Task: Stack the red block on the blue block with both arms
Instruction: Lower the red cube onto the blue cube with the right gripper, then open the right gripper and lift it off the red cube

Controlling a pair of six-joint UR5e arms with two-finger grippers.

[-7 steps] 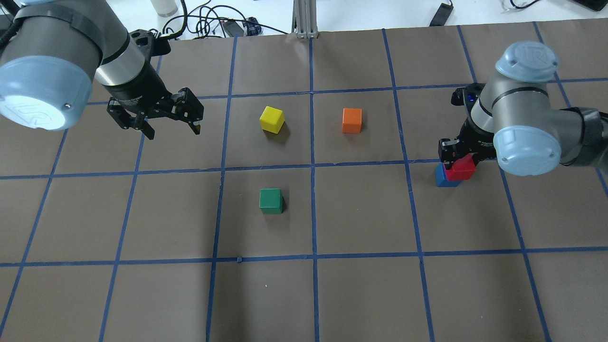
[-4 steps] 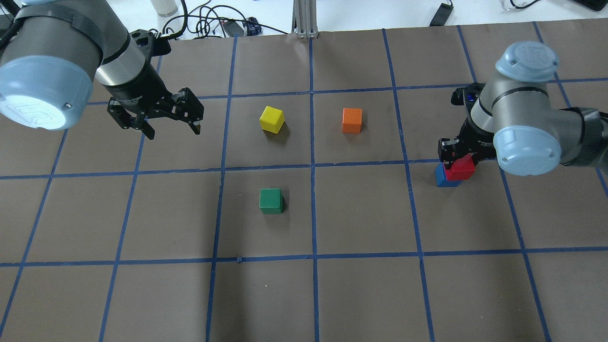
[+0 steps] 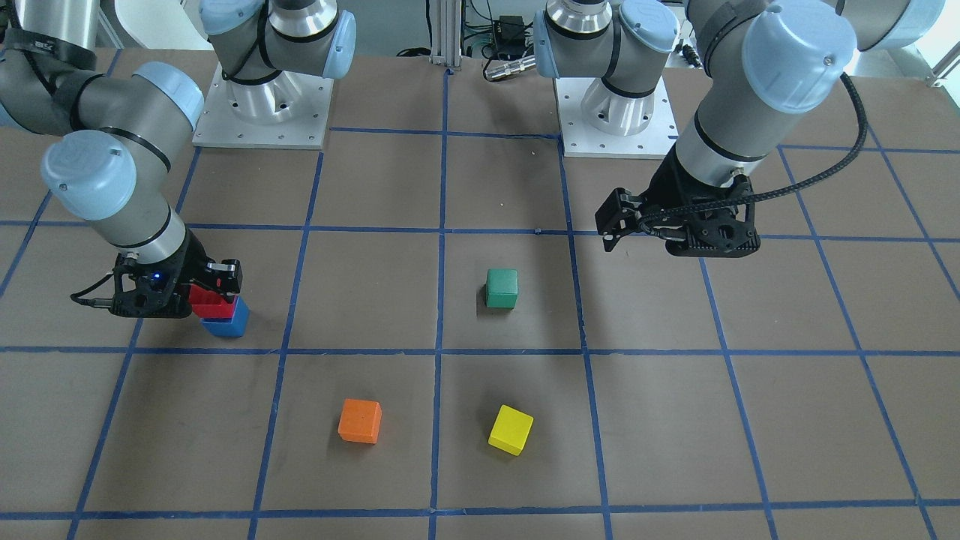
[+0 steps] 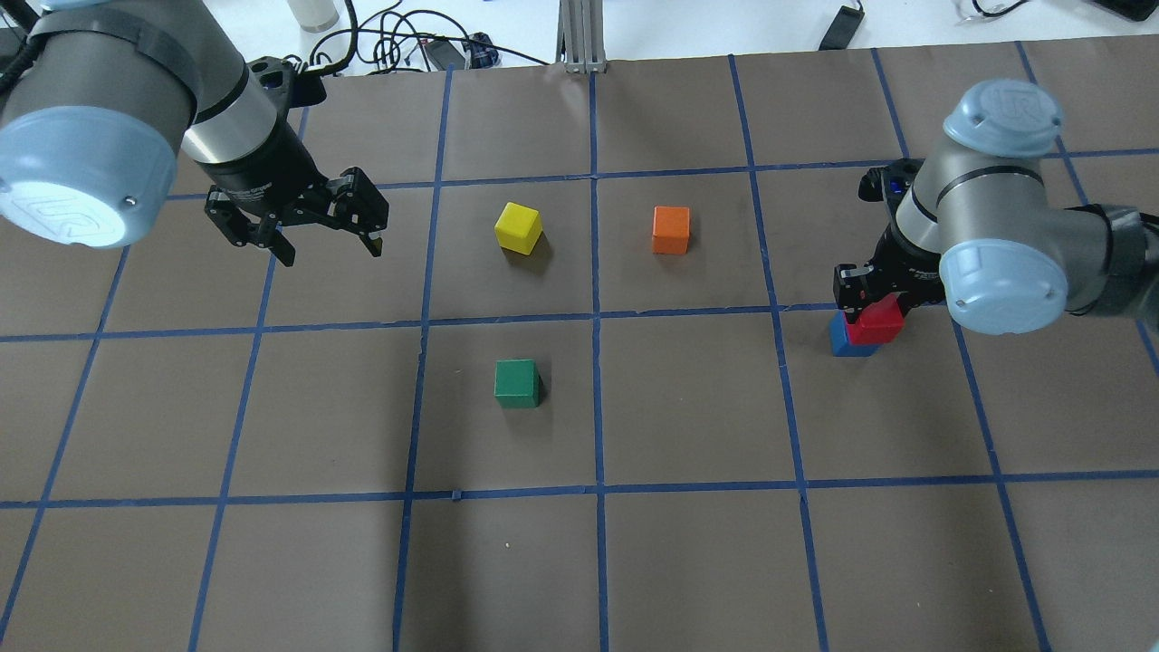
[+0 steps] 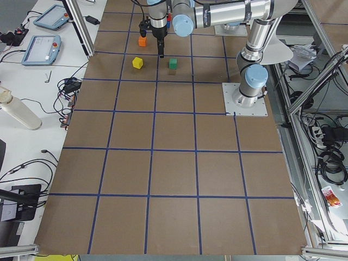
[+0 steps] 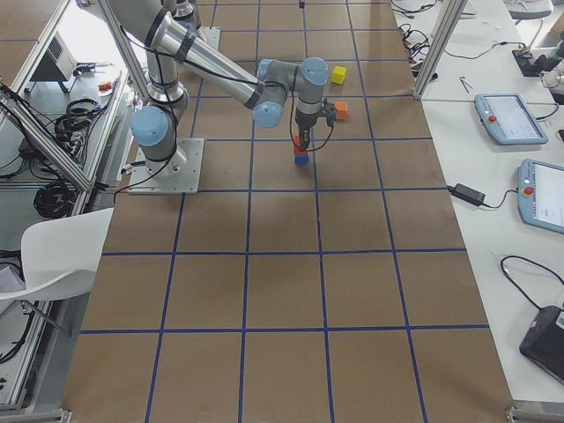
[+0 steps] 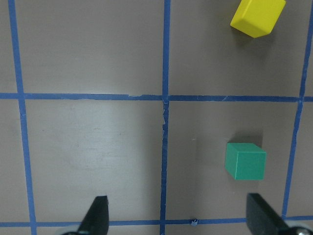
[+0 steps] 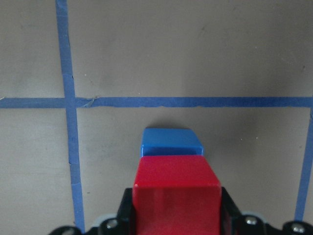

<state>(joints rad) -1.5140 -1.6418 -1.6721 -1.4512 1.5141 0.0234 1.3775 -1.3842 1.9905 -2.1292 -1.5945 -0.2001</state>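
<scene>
Stacking: red block (image 4: pixel 878 321) over blue block (image 4: pixel 840 341), frame right; release apparently remaining.
Right hand (image 4: pixel 871 306): pinching red block.
Left hand (image 4: pixel 332 252): spread, empty.

A table (image 4: pixel 688 561) covered in brown paper fills the scene, marked into squares by blue tape (image 4: pixel 596 407). A slim aluminium post (image 4: pixel 579 36) stands at its far edge, near a tangle of black cables (image 4: pixel 398 41). Along one side runs a white bench (image 5: pixel 32 87) carrying two pendants (image 5: pixel 41 49) and a pale bottle (image 5: pixel 19 111). A white chair (image 6: pixel 53 256) sits off the opposite side. The light is bright and even.
</scene>
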